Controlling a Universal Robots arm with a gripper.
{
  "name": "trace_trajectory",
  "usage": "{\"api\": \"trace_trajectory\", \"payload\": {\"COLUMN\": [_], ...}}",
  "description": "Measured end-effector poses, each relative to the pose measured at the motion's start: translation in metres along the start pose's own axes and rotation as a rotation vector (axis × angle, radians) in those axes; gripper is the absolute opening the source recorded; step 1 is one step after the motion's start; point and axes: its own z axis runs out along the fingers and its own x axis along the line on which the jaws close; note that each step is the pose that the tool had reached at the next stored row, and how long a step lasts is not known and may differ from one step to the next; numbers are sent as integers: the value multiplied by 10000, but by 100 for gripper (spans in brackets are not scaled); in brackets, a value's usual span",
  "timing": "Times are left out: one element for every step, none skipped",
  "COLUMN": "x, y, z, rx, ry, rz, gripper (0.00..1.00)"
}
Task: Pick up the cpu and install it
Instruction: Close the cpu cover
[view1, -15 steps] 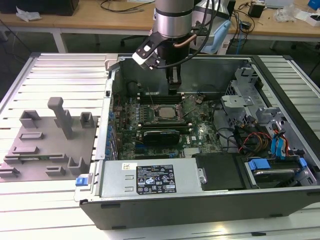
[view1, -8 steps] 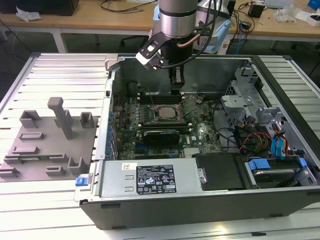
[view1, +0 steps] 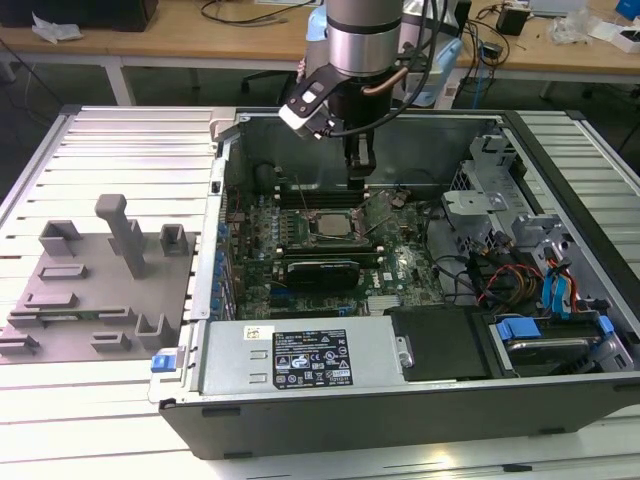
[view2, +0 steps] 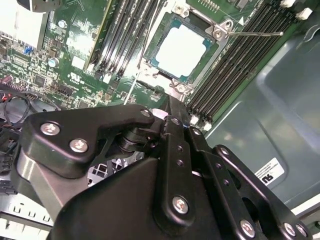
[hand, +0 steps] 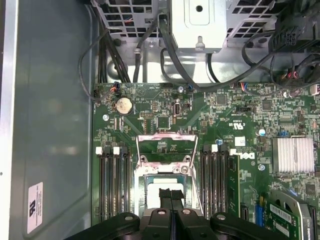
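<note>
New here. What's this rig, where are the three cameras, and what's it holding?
One robot arm with a gripper reaches into an open computer case lying on a slatted metal table. The exterior view comes from a camera off the arm. Both wrist views ride on the arm, facing the motherboard. The cpu sits in its socket, with the retaining frame flipped open. The gripper is shut over it, holding nothing. A grey fixture block lies at the exterior view's left.
</note>
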Motion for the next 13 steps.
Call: {"api": "trace_trajectory", "payload": {"x": [0,0,0,0,1,1,1,1,1,1,1,1,1], "y": [12,19,28,37,47,59,69,80,92,100,111,118,133], "z": [1,2,2,3,4,5,6,7,8,8,9,10,11], "rx": [0,0,-1,0,-1,0,0,-1,0,0,0,0,-1], "ry": [0,0,0,0,0,0,0,1,0,0,0,0,0], "rz": [0,1,1,1,1,1,2,0,0,0,0,1,2], "gripper": [11,11,11,11,11,11,11,11,11,11,11,11,11]}}
